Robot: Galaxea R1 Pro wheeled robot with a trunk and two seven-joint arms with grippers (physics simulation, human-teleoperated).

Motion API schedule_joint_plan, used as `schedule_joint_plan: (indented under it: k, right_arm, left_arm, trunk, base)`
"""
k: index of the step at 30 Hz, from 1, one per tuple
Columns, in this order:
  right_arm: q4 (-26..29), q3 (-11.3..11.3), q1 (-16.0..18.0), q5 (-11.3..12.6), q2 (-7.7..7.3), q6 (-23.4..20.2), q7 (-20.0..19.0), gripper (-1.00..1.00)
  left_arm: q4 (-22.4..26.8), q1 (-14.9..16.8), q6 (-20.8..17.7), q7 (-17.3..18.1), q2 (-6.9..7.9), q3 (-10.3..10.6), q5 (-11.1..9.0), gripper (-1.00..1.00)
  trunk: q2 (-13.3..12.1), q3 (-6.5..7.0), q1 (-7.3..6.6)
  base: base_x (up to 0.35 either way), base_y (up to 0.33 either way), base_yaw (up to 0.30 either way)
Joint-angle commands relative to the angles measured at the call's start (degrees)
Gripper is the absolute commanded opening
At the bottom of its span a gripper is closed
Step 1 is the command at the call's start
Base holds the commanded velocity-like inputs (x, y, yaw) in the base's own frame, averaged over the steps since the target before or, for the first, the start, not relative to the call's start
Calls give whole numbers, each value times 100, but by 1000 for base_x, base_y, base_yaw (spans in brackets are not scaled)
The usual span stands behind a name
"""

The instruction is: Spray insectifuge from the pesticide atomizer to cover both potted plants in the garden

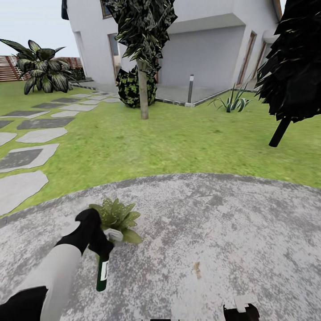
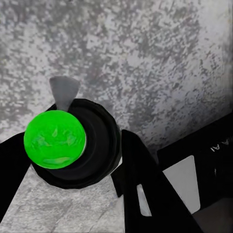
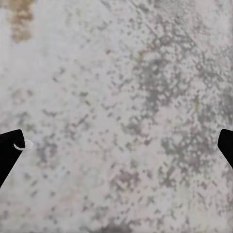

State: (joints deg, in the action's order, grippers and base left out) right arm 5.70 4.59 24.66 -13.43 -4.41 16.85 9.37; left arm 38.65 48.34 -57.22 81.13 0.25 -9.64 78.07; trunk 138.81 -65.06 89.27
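Note:
My left gripper (image 1: 106, 244) is shut on the pesticide atomizer (image 1: 103, 272), a slim dark-green bottle with a white label that slants down from the fingers towards me. It is held right beside a potted plant (image 1: 118, 217), a low rosette of pointed green leaves standing on the grey round paving (image 1: 200, 232). In the left wrist view the atomizer (image 2: 54, 137) shows end-on as a bright green disc in a black ring between the dark fingers (image 2: 145, 194). My right gripper (image 1: 240, 310) hangs low over bare paving, and its fingertips (image 3: 9, 145) stand far apart, open and holding nothing.
Lawn (image 1: 178, 138) rings the paving. Stepping stones (image 1: 40, 133) run off to the left. Ahead stand a tree trunk (image 1: 143, 98), a grey bollard lamp (image 1: 191, 89), a spiky agave (image 1: 232, 103), a dark tree (image 1: 290, 80) at the right and the white house (image 1: 205, 49).

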Motion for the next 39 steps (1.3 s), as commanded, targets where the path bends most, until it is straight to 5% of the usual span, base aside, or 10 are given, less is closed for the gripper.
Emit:
schedule_joint_plan:
  k: [1,6,15,24,27,31,39]
  right_arm:
    - [-7,47,4,-61,1,20,13,100]
    - [-7,45,4,-61,1,20,13,100]
    - [-7,46,4,-62,1,20,13,100]
    - [-7,44,4,-62,7,20,13,100]
    - [-7,43,4,-63,10,20,13,100]
    - [-7,43,4,-63,10,20,13,100]
    - [-7,43,4,-61,2,20,13,100]
  left_arm:
    - [7,-1,-58,54,-38,-33,59,-100]
    - [11,-9,-58,44,-257,-64,59,-100]
    - [11,-74,-46,35,-117,-326,59,-100]
    - [10,-281,-47,3,-244,-382,59,-100]
    - [120,-295,-51,-126,-269,-667,52,-100]
    - [355,-306,-47,-613,-476,-966,-145,-100]
    - [414,-412,-44,-1034,-492,-993,-463,-100]
  trunk:
    - [2,-5,-1]
    - [2,-5,-1]
    - [2,-5,-1]
    - [2,-5,-1]
    - [2,-5,-1]
    - [2,-5,-1]
    - [2,-5,-1]
  base:
    - [0,0,0]
    - [0,0,0]
    - [0,0,0]
    - [0,0,0]
    - [0,0,0]
    - [0,0,0]
    - [0,0,0]
